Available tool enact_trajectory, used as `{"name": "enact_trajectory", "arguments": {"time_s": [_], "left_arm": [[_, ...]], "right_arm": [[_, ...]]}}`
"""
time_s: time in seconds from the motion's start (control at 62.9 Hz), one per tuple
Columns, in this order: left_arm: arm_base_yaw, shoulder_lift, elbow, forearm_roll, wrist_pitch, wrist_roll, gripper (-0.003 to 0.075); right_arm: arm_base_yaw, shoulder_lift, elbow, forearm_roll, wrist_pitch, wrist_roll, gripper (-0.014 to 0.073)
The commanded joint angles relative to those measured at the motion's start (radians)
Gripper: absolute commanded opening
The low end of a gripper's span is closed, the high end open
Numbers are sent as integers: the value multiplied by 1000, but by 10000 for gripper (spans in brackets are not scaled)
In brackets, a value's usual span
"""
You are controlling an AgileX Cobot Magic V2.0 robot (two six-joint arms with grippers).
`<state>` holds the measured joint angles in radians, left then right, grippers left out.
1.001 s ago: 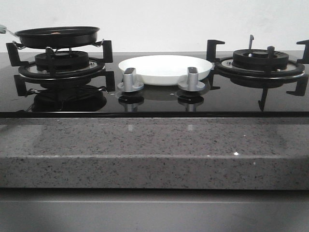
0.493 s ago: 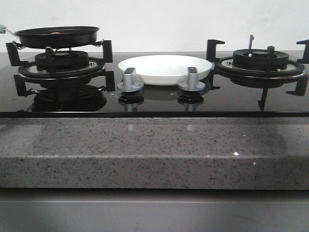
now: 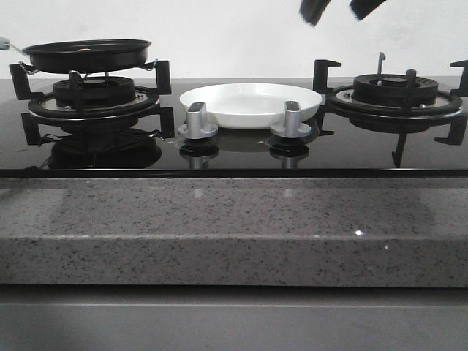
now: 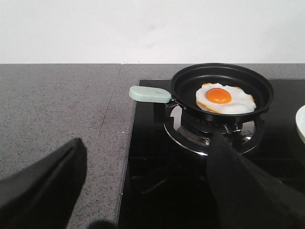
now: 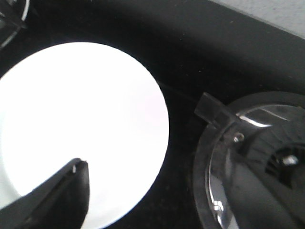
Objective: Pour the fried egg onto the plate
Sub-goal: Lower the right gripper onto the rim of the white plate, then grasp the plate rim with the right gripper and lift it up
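A white wall backs the grey stone bench [image 3: 234, 227] and black hob. On the left burner the pan [image 4: 222, 88] holds the egg [image 4: 225, 98], handle [image 4: 150, 94] pointing outward toward the left tool [image 4: 143, 186], gaping and empty, nearer it. The plate [image 3: 251, 104] sits centre; the right tool [image 3: 342, 9] hovers above, spread, empty

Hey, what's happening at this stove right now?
Nothing is being held yet. The fried egg sits in the black frying pan on the left burner, and the plate lies empty between the two burners. The left gripper, jaws open, faces the pan from a distance. The right gripper hangs high above the stove, to the right of the plate, jaws apart.
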<state>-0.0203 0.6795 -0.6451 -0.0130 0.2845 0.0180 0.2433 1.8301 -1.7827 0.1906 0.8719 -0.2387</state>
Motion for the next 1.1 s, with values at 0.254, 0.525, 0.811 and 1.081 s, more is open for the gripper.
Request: {"name": "enact_trajectory", "arguments": {"time_s": [0.254,0.525,0.811,1.081], "left_arm": [[1,2,-32,-9,-78,-5,512],[1,2,-32,-9,-78,-5,512],[1,2,-32,-9,-78,-5,512],[1,2,-32,-9,-78,-5,512]], "right_arm": [[-1,188,-309,38,189,-46,342],[-1,263,-330,37,220,-49,344],[-1,288,-330,37,220,-49,336],[-1,288,-330,37,214,-49,-125]]}}
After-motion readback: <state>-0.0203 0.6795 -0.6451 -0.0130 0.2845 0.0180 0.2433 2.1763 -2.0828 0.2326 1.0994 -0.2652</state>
